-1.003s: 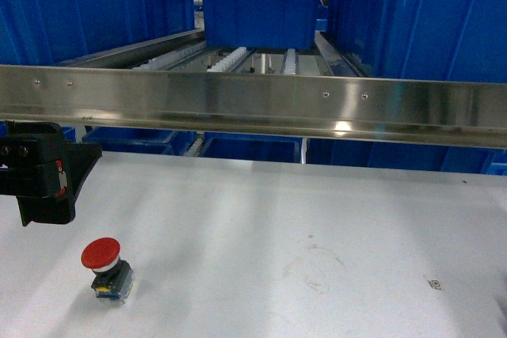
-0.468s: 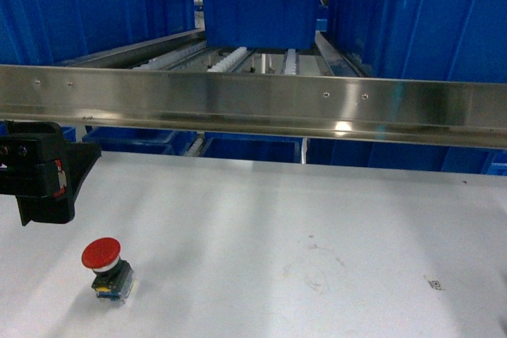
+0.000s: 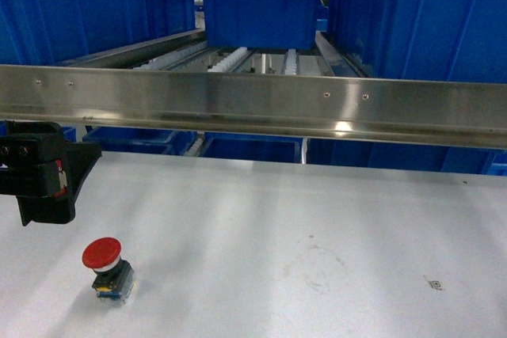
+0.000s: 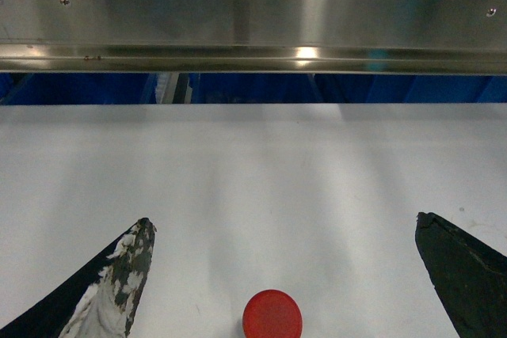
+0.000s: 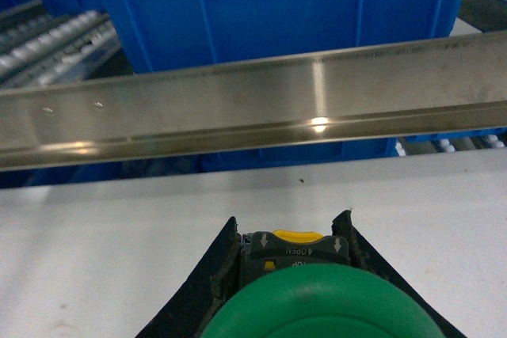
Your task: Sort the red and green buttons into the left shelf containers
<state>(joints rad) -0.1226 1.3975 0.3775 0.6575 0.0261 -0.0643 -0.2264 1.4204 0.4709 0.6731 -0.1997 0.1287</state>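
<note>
The red button (image 3: 101, 265) stands upright on the white table at the front left, its red cap (image 4: 272, 315) seen from above in the left wrist view. My left gripper (image 4: 283, 221) hangs open over it, the cap between and behind the two fingertips, touching neither. In the head view its black body (image 3: 43, 180) sits just above and left of the button. My right gripper (image 5: 288, 223) is shut on the green button (image 5: 317, 306), whose dark base is pinched between the fingers. That gripper is outside the head view. A left shelf container (image 3: 79, 9) stands behind the rail.
A long steel rail (image 3: 253, 104) crosses the view between the table and the roller shelf. More blue bins stand at the middle back (image 3: 260, 13) and right (image 3: 420, 21). The white table (image 3: 317, 219) stretches to the right.
The left gripper and red button keep their places. A faint dark sliver at the lower right edge of the head view is gone.
</note>
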